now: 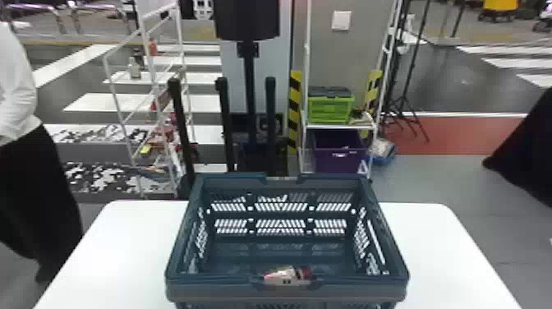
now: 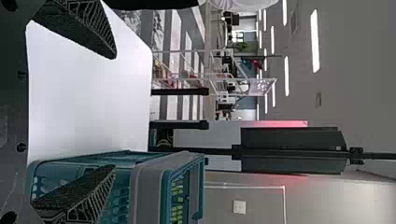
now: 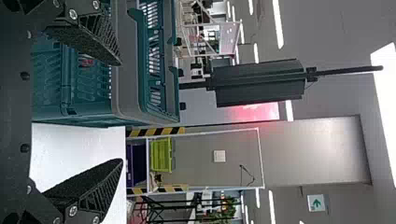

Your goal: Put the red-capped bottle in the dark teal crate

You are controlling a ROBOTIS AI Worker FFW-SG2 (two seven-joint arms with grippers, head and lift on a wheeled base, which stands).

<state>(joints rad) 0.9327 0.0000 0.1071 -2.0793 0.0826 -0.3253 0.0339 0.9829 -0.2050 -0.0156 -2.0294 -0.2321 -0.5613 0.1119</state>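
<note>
"Lying on its side inside the dark teal crate (image 1: 287,292), near wall: the red-capped bottle (image 1: 285,276), pale body, red end toward the robot's right. Confirm?"

"Confirmed. A patch of red also shows through the crate's slotted side in the right wrist view. Whether the bottle touches the near wall, I cannot tell."

"Crate position?"

"Upright on the white table (image 1: 427,246), table surface showing on both sides of it. Slotted walls, notch in the near rim; the bottle shows at that notch."

"State of the claws. Left gripper (image 2: 115,112)?"

"Fingers wide apart, nothing held. In its wrist view one finger overlaps the crate and the other the table edge."

"Right gripper (image 3: 121,112)?"

"Also spread wide, grasp empty. One finger shows against the crate's side, the other against the table."

"Surroundings, outward from the table?"

"Beyond the crate, a black stand (image 1: 249,82). To its right, a white rack (image 1: 339,127) carries a green box (image 1: 330,109) with a dark top; a purple bin (image 1: 340,158) sits below that shelf. A black-and-yellow striped post (image 1: 295,111) stands beside the rack. To the left, a second white rack (image 1: 152,74) with small items on it."
</note>
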